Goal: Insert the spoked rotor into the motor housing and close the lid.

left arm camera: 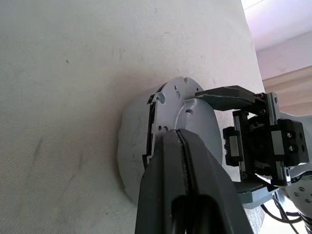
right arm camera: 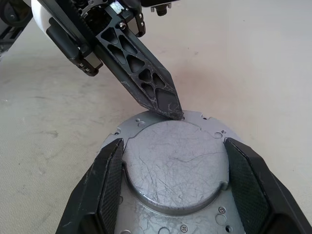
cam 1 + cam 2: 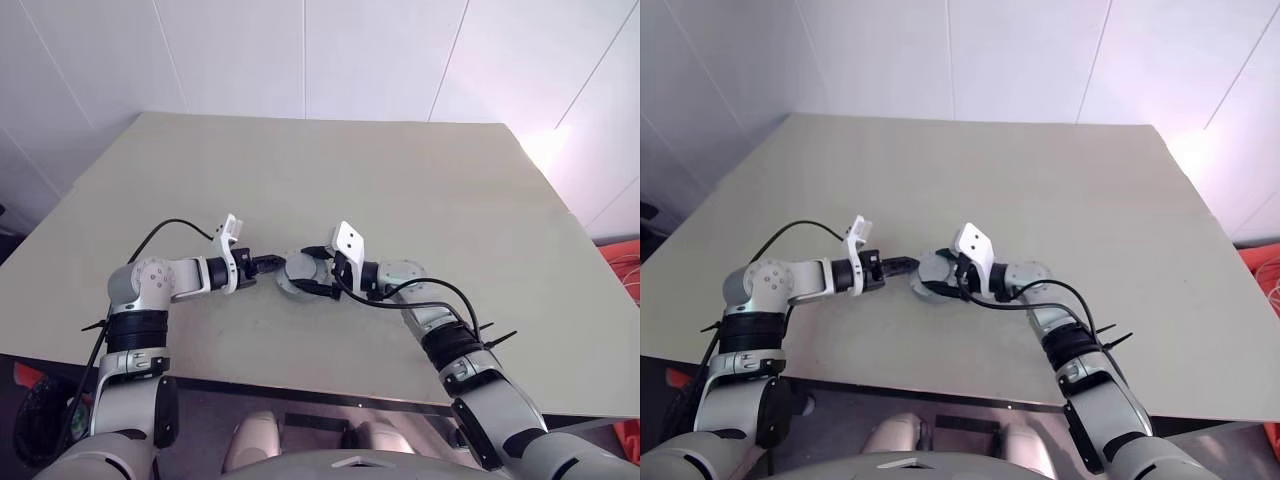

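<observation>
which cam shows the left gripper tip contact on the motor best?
Right wrist view: the shut left gripper presses its tip on the grey motor assembly, between the right gripper fingers. Left wrist view shows it edge-on; head views show it small.

The motor housing (image 2: 175, 168) lies flat on the bench, well back from the middle of its front edge. The lid (image 1: 170, 105) is down over it: a scratched, round silver-grey face with a flat flange dotted with small holes.
</observation>
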`<state>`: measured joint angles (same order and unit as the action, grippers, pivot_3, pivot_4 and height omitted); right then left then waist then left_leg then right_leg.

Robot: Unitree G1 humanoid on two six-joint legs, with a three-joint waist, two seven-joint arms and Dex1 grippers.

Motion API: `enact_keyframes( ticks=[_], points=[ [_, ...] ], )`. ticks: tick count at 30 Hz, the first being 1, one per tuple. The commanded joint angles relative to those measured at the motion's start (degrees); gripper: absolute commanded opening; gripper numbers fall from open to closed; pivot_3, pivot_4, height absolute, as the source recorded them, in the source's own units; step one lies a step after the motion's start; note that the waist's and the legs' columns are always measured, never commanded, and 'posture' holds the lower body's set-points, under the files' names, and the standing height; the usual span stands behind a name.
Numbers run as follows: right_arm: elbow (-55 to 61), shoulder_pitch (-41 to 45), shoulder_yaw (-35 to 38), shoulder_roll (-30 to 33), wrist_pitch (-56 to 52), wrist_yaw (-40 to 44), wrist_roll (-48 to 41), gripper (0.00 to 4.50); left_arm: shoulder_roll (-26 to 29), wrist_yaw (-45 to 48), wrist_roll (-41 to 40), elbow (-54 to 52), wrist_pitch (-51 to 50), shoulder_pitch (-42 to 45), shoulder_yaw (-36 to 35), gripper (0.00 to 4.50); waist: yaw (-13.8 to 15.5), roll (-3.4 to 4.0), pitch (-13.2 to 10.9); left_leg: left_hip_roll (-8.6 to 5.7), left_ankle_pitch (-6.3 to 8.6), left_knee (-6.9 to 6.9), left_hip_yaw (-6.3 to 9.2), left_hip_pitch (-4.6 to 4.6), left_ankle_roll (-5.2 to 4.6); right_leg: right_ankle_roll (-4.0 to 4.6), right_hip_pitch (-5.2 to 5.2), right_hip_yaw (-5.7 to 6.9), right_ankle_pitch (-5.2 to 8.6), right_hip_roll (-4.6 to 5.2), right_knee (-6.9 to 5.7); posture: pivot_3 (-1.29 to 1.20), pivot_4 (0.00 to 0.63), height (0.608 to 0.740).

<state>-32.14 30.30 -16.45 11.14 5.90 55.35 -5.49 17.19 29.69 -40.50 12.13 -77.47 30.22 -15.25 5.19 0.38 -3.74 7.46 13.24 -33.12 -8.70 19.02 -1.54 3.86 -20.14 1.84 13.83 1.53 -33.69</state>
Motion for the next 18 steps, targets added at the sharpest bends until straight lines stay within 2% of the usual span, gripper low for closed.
enact_keyframes(
  ticks=[1,5,8,10,18],
  points=[
    [-5.7,-0.7,-0.8,0.8,-1.3,-2.9,3.9,3.15,-1.2,0.7,-1.4,-0.4,-2.2,0.6,1.6,0.02,0.0,0.00,0.0,0.00,0.00,0.01,0.00,0.00,0.01,0.00,0.00,0.00,0.00,0.00,0.00,0.00,0.000,0.740],
    [-5.8,-0.5,-0.8,1.0,-1.3,-2.7,3.8,3.15,-2.7,1.4,-3.8,-2.1,0.2,1.6,-2.2,0.02,-0.1,0.00,0.0,0.02,-0.04,0.01,-0.01,0.01,0.04,0.00,-0.03,0.00,0.00,0.00,0.00,0.00,0.000,0.740],
    [-6.1,-0.1,-0.7,1.2,-1.1,-2.5,3.8,3.15,-4.1,1.1,-8.1,-3.0,3.9,3.7,-9.4,0.02,-0.2,-0.14,-0.1,0.04,-0.08,0.01,-0.05,0.01,0.07,0.00,-0.07,0.01,0.00,0.00,0.00,0.00,0.000,0.740],
    [-6.3,0.0,-0.8,1.3,-1.1,-2.5,3.8,3.15,-4.0,0.6,-9.7,-3.2,5.2,4.5,-11.7,0.02,-0.5,-0.20,-0.2,0.14,-0.18,0.01,-0.05,0.09,0.18,0.01,-0.17,0.10,-0.01,-0.02,-0.01,0.00,0.000,0.740],
    [-4.4,0.2,-1.8,1.4,-2.7,-1.5,3.4,3.15,2.5,0.7,-12.1,-4.2,8.9,6.5,-14.9,0.02,-1.2,-0.18,-0.2,0.17,-0.21,0.11,-0.05,0.14,0.20,0.06,-0.18,0.19,-0.03,-0.02,0.01,0.00,0.000,0.740]
  ],
)
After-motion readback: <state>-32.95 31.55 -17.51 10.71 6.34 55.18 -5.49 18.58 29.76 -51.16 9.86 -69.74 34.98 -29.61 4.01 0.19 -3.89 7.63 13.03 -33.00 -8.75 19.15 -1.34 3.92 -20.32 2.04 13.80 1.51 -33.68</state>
